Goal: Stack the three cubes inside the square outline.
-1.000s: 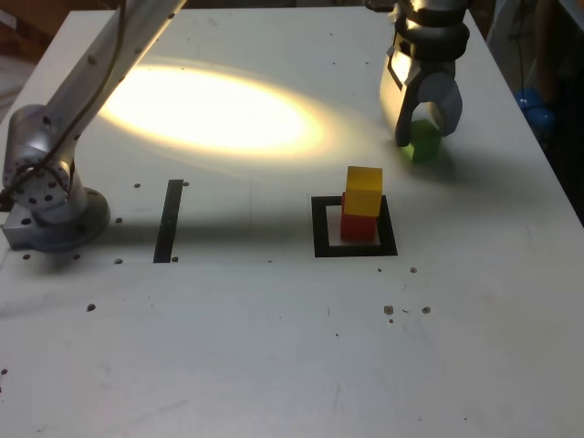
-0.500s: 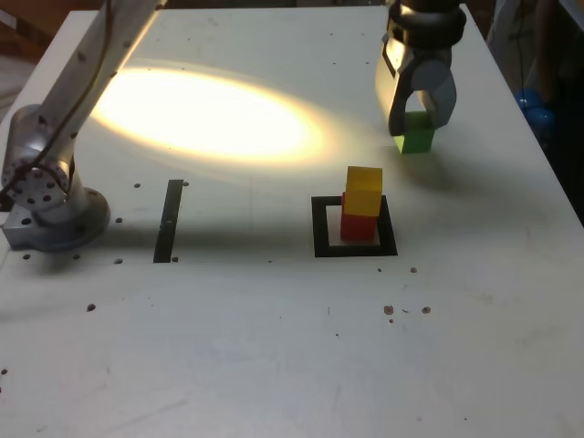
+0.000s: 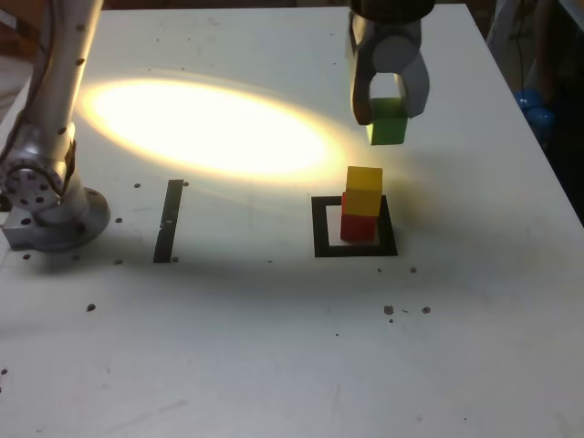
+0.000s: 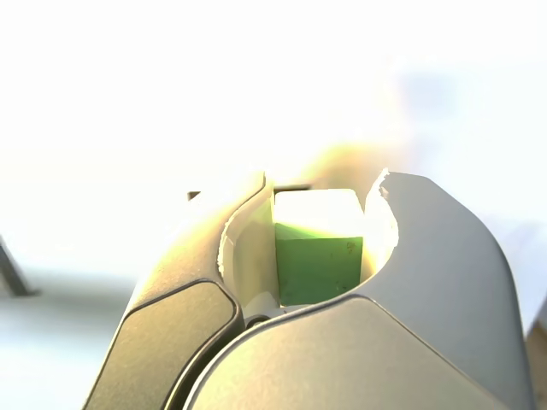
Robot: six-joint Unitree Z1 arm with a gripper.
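Green plain cube [image 3: 388, 122] pinched in the grey curved-jaw gripper [image 3: 391, 111], yellow cube [image 3: 364, 191] sitting on red cube [image 3: 358, 227], black square outline [image 3: 320, 239] around the red one

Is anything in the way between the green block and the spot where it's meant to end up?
Nothing visible blocks it: the green cube, held in the gripper, seems to have open space to the yellow cube's top.
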